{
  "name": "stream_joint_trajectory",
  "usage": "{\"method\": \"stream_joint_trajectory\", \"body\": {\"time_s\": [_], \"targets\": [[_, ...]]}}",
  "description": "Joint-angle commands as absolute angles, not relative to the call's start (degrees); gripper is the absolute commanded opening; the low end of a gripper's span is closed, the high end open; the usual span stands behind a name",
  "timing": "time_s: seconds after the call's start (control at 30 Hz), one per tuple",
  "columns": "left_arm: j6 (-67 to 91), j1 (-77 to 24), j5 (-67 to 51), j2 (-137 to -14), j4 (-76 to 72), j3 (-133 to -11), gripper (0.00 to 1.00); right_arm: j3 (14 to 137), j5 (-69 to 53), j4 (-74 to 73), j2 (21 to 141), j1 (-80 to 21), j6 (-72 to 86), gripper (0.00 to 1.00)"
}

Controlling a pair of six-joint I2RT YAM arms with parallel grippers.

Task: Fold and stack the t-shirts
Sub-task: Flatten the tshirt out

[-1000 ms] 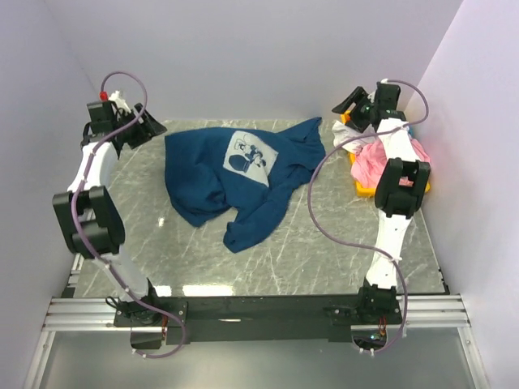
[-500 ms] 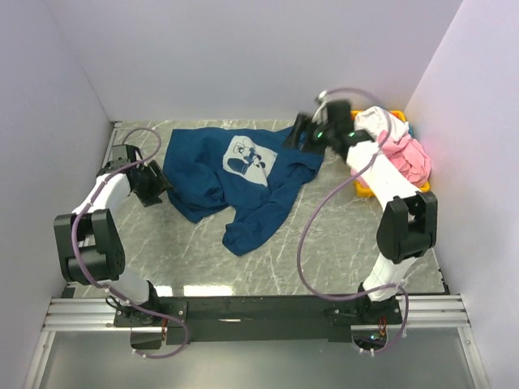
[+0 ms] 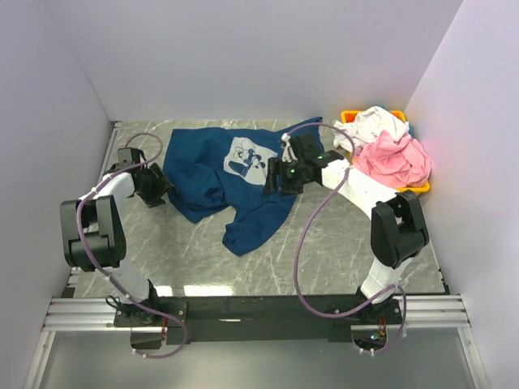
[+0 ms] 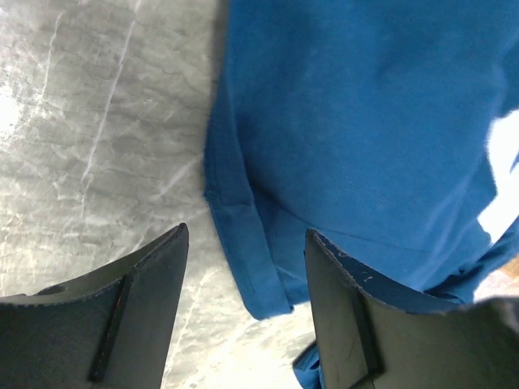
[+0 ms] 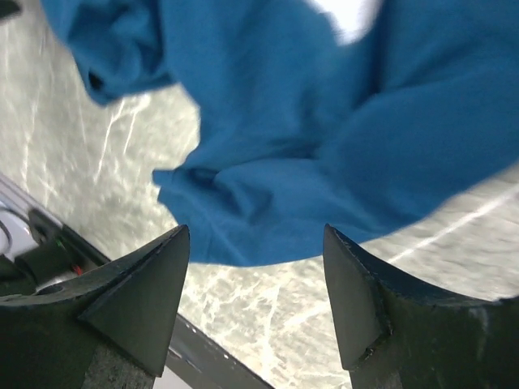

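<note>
Navy shirt (image 3: 227,174): lies crumpled on the bench (image 3: 324,235), print (image 3: 250,156) facing up, with one bunched tail trailing toward the near edge.
Other shirts: pink shirt (image 3: 397,158) and white shirt (image 3: 377,121) are heaped in the yellow bin (image 3: 350,117) at the far right (both well apart from either claw).
Left claw (image 3: 154,185): spread and empty, low at the shirt's left edge; its wrist view shows the hem (image 4: 235,231) lying between and below the fingers (image 4: 138,284).
Right claw (image 3: 276,177): spread and empty, over the cloth just right of the print.
Step in hand: probably flattening the first shirt before any fold, with both arms lining up a grip.
Next move: each claw needs to drop onto an edge, pinch the cloth, then draw it outward so it lies flat.
</note>
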State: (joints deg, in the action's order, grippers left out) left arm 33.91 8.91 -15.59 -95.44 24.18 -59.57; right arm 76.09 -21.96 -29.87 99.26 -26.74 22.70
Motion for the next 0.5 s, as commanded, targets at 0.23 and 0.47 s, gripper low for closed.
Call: {"method": "stream_joint_trajectory", "body": {"time_s": [0.23, 0.47], "targets": [[35.8, 8.9, -18.9, -100.1, 18.3, -59.2, 0.59, 85.8, -15.3, -37.7, 104.9, -36.4, 16.3, 0.71], [36.0, 8.9, -18.7, -100.8, 17.5, -59.0, 0.49, 84.2, -13.5, -38.1, 104.7, -36.5, 17.1, 0.71]]}}
